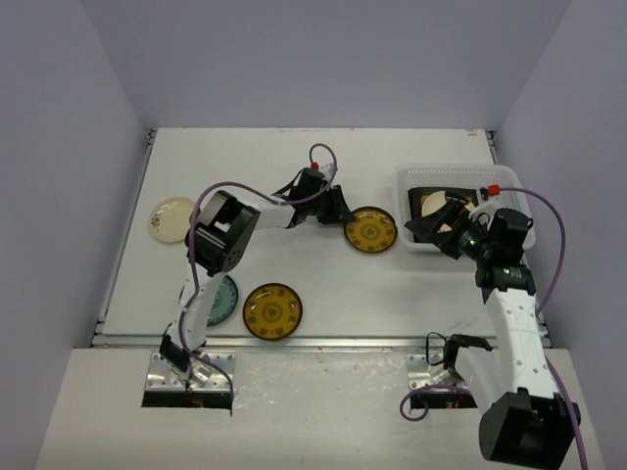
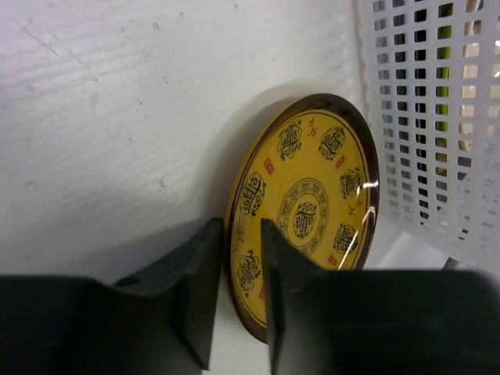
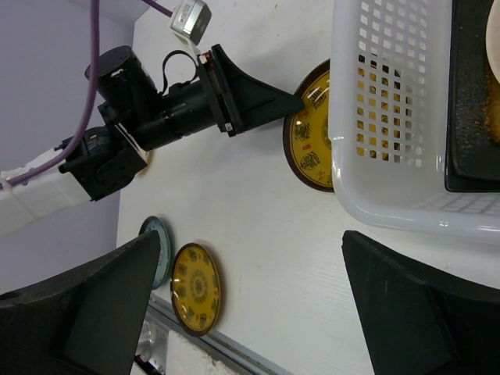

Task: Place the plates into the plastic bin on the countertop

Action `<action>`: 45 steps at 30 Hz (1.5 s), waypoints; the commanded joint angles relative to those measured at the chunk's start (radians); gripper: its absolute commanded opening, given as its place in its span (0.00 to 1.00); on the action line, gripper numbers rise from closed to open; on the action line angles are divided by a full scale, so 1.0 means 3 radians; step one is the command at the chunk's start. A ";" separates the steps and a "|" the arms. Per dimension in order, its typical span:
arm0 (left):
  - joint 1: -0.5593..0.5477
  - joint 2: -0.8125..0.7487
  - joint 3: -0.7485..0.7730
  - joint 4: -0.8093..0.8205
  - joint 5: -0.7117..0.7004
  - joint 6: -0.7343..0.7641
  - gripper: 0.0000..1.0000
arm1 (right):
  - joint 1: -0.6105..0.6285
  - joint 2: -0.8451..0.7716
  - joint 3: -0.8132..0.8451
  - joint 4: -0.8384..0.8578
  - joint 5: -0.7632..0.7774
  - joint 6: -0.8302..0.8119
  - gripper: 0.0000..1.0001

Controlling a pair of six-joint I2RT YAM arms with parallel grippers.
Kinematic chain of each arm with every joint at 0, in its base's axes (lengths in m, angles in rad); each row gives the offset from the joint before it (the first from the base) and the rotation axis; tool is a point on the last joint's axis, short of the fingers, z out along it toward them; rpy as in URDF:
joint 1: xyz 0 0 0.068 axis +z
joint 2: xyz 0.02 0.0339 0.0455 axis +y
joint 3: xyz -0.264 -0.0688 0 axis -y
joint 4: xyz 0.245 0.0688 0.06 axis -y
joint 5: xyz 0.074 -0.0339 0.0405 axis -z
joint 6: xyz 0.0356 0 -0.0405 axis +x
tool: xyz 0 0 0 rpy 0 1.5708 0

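my left pincer (image 2: 240, 226) is pinching the near rim of the patterned amber plate (image 2: 312, 203). the plate sits on the desk (image 2: 117, 117), just beside the slotted wall of the plastic bin (image 2: 422, 117). it is glazed ceramic: stiff, slick, easy to chip and heavy for an edge hold, so i judge it may swing or slip. a deep bite across the rim, one finger on the face and one beneath, should suit it best. my right pincer (image 3: 250, 242) hangs spread wide and empty near the bin, where a dark square plate (image 3: 473, 94) already lies.
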 commanded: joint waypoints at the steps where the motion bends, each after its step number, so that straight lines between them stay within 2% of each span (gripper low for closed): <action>1: -0.0012 0.0105 -0.0159 -0.0245 -0.0046 0.0028 0.08 | -0.0015 0.0007 -0.0040 0.0182 -0.0060 -0.0002 0.99; 3: -0.0017 0.0034 -0.0229 -0.0177 -0.0060 0.0023 0.00 | -0.0014 0.0038 -0.0091 0.0307 -0.0205 0.0055 0.99; 6: -0.0007 -0.0208 -0.0444 -0.0074 -0.0142 0.0002 0.00 | -0.0014 0.0134 -0.0148 0.0546 -0.0401 0.0139 0.99; 11: -0.0007 -0.1349 -0.1420 0.0287 -0.0403 -0.0018 0.00 | -0.0014 0.0396 -0.0214 0.0888 -0.0830 0.0250 0.99; 17: -0.0012 -0.2367 -0.2170 0.0387 -0.0259 -0.0029 0.00 | 0.0126 0.0633 -0.0254 0.1091 -0.0753 0.0249 0.95; 21: -0.0028 -0.2644 -0.2383 0.0444 -0.0047 -0.0087 0.00 | 0.0627 0.0964 -0.0093 0.1022 -0.0554 0.0093 0.87; 23: -0.0037 -0.2827 -0.2518 0.0497 0.0009 -0.0130 0.00 | 0.0880 0.1093 -0.0016 0.0959 -0.0381 0.0016 0.82; 25: -0.0033 -0.2947 -0.2585 0.0533 0.0065 -0.0163 0.00 | 0.1019 0.1196 0.0019 0.0985 -0.0232 -0.0002 0.70; 29: -0.0033 -0.3072 -0.2634 0.0521 0.0057 -0.0177 0.00 | 0.1147 0.1294 -0.0036 0.1209 -0.0300 0.0145 0.26; 31: -0.0032 -0.3119 -0.2638 0.0533 0.0057 -0.0181 0.00 | 0.1190 0.1322 -0.0040 0.1252 -0.0308 0.0165 0.17; 33: -0.0037 -0.3151 -0.2643 0.0567 0.0081 -0.0190 0.00 | 0.1206 0.1327 -0.0052 0.1268 -0.0330 0.0176 0.19; 35: -0.0037 -0.3189 -0.2632 0.0580 0.0078 -0.0193 0.00 | 0.1214 0.1321 -0.0056 0.1259 -0.0341 0.0168 0.28; 36: -0.0033 -0.3194 -0.2622 0.0570 0.0078 -0.0197 0.00 | 0.1218 0.1316 -0.0056 0.1250 -0.0346 0.0163 0.28; 39: -0.0038 -0.3204 -0.2585 0.0556 0.0078 -0.0197 0.00 | 0.1218 0.1309 -0.0053 0.1240 -0.0366 0.0153 0.19; 40: -0.0036 -0.3213 -0.2578 0.0551 0.0081 -0.0197 0.02 | 0.1218 0.1303 -0.0052 0.1233 -0.0366 0.0153 0.10; 41: -0.0033 -0.3233 -0.2568 0.0541 0.0087 -0.0197 0.05 | 0.1218 0.1297 -0.0055 0.1230 -0.0366 0.0153 0.01; 43: -0.0032 -0.3301 -0.2550 0.0461 0.0000 -0.0180 0.39 | 0.1205 0.1279 -0.0047 0.1221 -0.0331 0.0157 0.00; 45: -0.0036 -0.3432 -0.2495 0.0079 -0.0360 -0.0115 0.82 | 0.1006 0.1227 -0.0021 0.1161 -0.0221 0.0193 0.00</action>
